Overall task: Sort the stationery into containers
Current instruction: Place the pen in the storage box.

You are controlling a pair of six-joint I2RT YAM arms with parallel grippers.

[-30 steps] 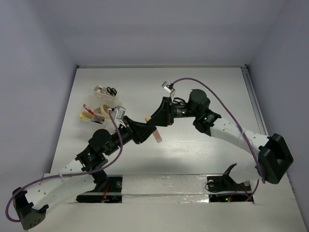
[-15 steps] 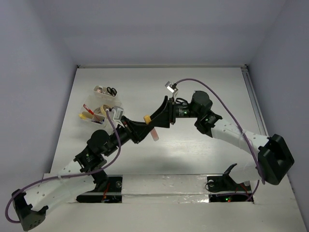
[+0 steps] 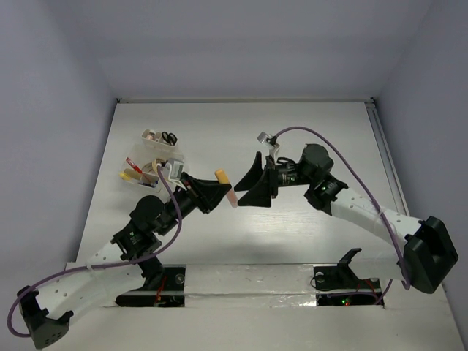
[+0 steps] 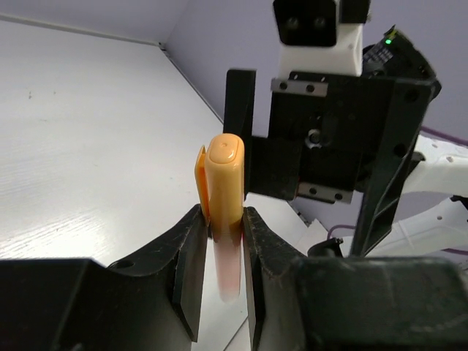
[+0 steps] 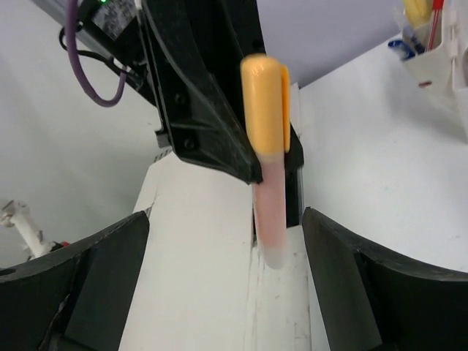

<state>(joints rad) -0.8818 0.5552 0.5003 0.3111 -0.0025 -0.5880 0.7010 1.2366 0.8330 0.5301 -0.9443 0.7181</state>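
One highlighter [image 4: 224, 191], midsection hidden between clamped left jaws.

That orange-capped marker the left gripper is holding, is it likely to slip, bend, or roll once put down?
The marker looks rigid: it stands straight though the left gripper pinches it at one spot. Its smooth plastic barrel could slip in so narrow a grip. The cap's side clip should probably stop it rolling far.
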